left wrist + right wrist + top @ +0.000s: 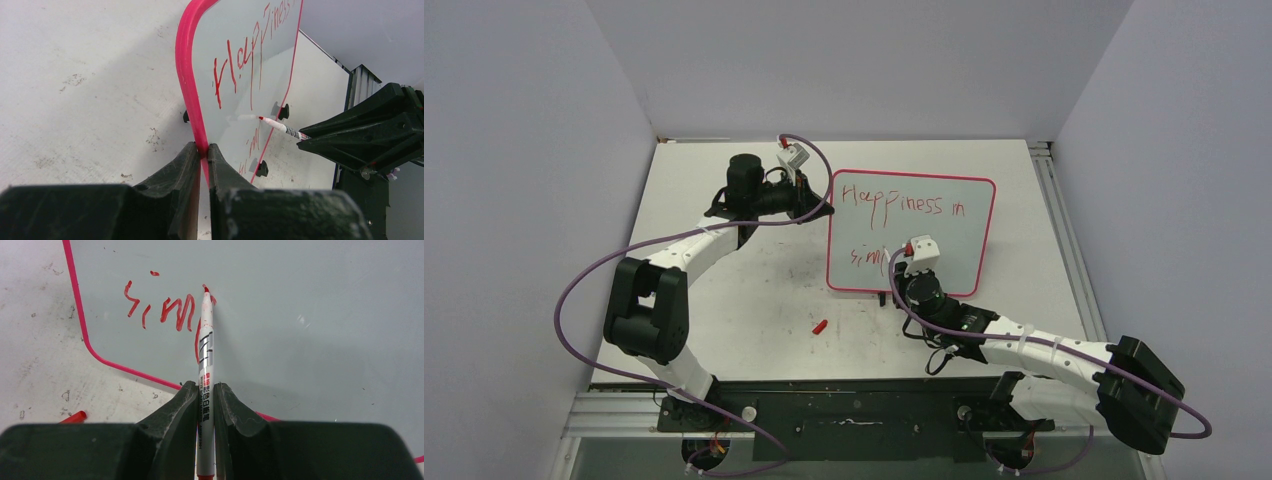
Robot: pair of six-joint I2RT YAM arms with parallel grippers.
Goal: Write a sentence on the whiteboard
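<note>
Red marker point(205, 340), clamped in the right gripper point(205, 386), should press lightly and evenly while the left gripper point(202, 147) pinches the whiteboard point(270, 70) rim steady.

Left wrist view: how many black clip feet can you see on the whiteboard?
3. One clip foot behind the whiteboard's near rim, just above the left end effector; two on the far rim, one beside the marker, one lower down. Others may be hidden.
</note>
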